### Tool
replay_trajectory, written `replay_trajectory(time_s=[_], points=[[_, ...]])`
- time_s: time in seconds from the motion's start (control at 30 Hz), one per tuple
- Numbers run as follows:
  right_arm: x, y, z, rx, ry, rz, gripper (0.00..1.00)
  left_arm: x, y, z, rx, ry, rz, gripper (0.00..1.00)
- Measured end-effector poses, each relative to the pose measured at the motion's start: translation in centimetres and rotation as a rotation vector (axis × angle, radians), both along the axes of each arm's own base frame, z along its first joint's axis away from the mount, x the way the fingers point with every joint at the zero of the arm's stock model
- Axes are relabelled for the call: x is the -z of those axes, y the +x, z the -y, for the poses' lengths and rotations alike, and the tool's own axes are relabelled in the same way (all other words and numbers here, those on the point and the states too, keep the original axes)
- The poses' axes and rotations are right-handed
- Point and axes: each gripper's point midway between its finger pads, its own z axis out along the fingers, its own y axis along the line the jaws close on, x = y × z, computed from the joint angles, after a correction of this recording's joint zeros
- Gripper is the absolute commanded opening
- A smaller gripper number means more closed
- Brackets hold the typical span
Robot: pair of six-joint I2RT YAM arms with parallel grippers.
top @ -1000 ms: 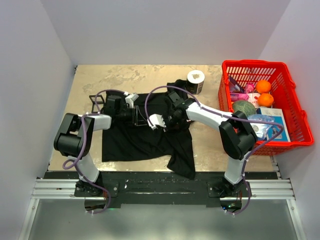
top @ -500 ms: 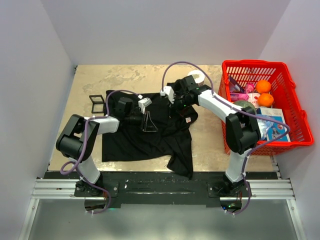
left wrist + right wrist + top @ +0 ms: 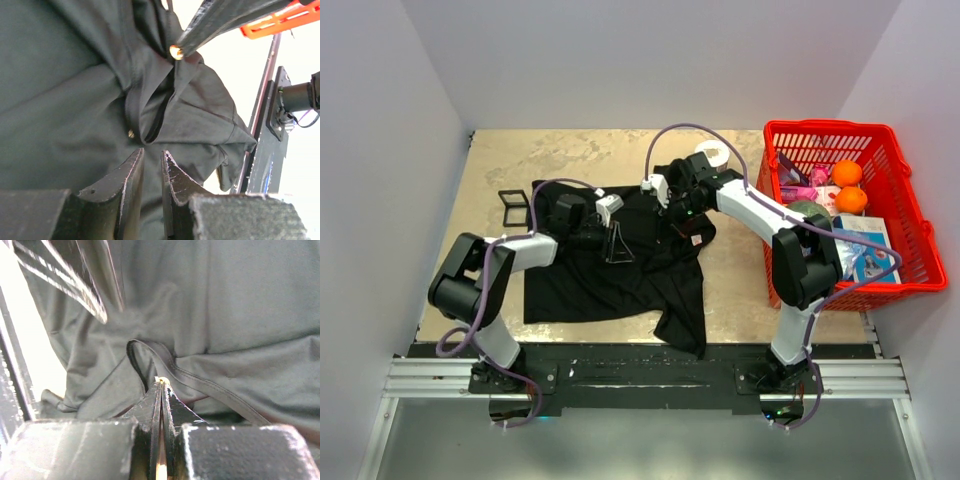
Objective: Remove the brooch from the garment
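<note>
The garment (image 3: 590,280), a black T-shirt, lies spread on the table and fills both wrist views (image 3: 60,100) (image 3: 225,300). The brooch (image 3: 161,380) is a pale-golden speck pinched at the very tips of my right gripper (image 3: 161,383), which is shut on it just above the collar fold. The left wrist view shows it as a bright gold dot (image 3: 175,51) at the tip of the right fingers (image 3: 220,15). My right gripper (image 3: 672,208) hovers over the collar. My left gripper (image 3: 620,245) (image 3: 151,152) hovers over the shirt with its jaws narrowly apart and nothing between them.
A tiny brass speck (image 3: 131,133) sits on the collar seam just beyond my left fingertips. The white-and-red label (image 3: 695,238) shows by the collar. A black square frame (image 3: 513,207) lies far left, a paper roll (image 3: 715,152) at the back, and a red basket (image 3: 900,270) of groceries on the right.
My right gripper has risen a little over the collar. My left gripper has shifted a little to the right. Both have barely moved in the last half second.
</note>
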Motion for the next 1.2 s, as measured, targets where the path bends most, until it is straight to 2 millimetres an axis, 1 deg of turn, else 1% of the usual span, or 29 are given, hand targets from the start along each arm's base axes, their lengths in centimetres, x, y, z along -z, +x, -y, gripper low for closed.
replay_trajectory(time_s=[0.1,0.13,0.2,0.27,0.37,0.5,0.63,0.7,0.83,0.93,1.07,1.2], points=[[-0.5,-0.4,-0.3,-0.008,0.016,-0.022,0.0,-1.2,0.5,-1.4,-0.037,0.024,0.032,0.25],[-0.7,-0.4,-0.4,-0.009,0.022,-0.031,0.0,-1.9,0.8,-2.2,-0.055,0.033,0.057,0.25],[-1.2,-0.1,-1.0,-0.016,0.04,-0.037,0.0,-2.9,1.3,-3.5,-0.079,0.051,0.103,0.25],[-1.2,0.1,-1.6,-0.025,0.047,-0.043,0.0,-3.6,1.6,-4.7,-0.099,0.079,0.14,0.25],[-0.5,-0.3,-2.6,-0.052,0.039,-0.064,0.0,-3.9,1.1,-5.8,-0.107,0.123,0.168,0.25],[1.1,-2.8,-4.8,-0.126,0.006,-0.105,0.0,-3.7,0.6,-7.6,-0.129,0.175,0.175,0.25],[2.0,-5.7,-7.3,-0.194,-0.001,-0.144,0.0,-3.8,1.0,-10.3,-0.195,0.22,0.177,0.25],[2.4,-6.4,-8.0,-0.198,-0.002,-0.164,0.0,-3.9,1.2,-11.4,-0.224,0.237,0.182,0.25],[4.0,-6.4,-8.3,-0.175,-0.021,-0.195,0.0,-3.8,1.1,-13.4,-0.265,0.266,0.181,0.25],[5.9,-6.2,-8.1,-0.15,-0.056,-0.227,0.0,-3.4,0.9,-14.3,-0.281,0.284,0.164,0.25],[7.8,-6.3,-7.7,-0.135,-0.09,-0.262,0.0,-3.2,0.6,-14.5,-0.275,0.292,0.152,0.26],[8.1,-6.3,-7.7,-0.126,-0.097,-0.266,0.0,-3.1,0.6,-14.5,-0.271,0.293,0.154,0.26]])
